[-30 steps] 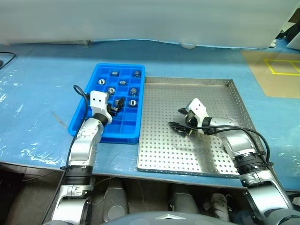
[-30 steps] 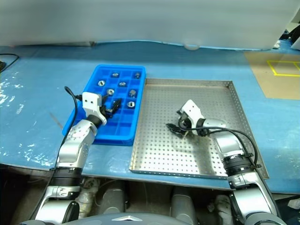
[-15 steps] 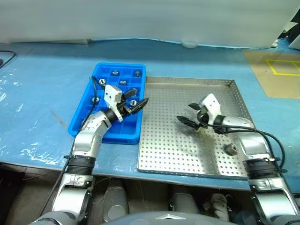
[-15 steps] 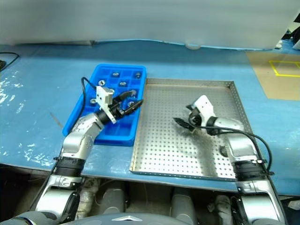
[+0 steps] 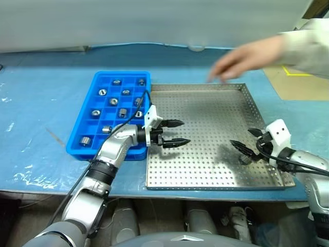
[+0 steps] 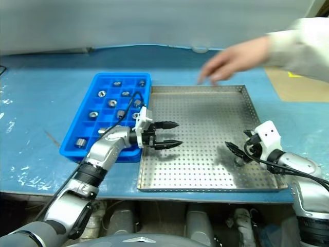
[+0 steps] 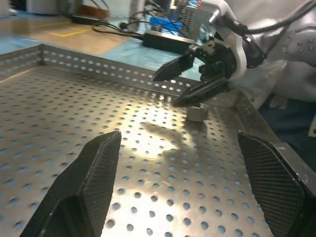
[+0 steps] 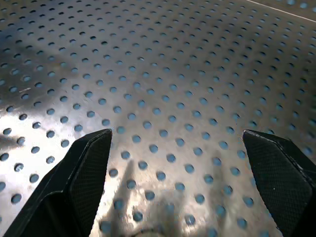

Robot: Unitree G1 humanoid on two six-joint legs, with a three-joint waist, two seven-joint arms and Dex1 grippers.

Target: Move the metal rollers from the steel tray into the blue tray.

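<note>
Rollers (image 5: 111, 97) sit in separate compartments of the blue tray (image 5: 86, 116) at centre left, on the blue tabletop (image 5: 36, 98). One roller (image 7: 197, 111) lies in the steel tray (image 5: 205, 123) near its lower right corner, just beside the right gripper (image 5: 242, 142), fingers wide and empty. The left gripper (image 5: 175, 132) hovers over the steel tray's left edge, fingers wide. A person's hand (image 5: 241, 59) reaches in at upper right.

Factory workbench for sorting parts

A perforated steel tray (image 5: 205, 108) under the open grippers, a blue compartmented plastic tray (image 5: 87, 116) behind the left gripper (image 5: 176, 132), a blue-covered bench (image 5: 41, 98), yellow floor tape.
</note>
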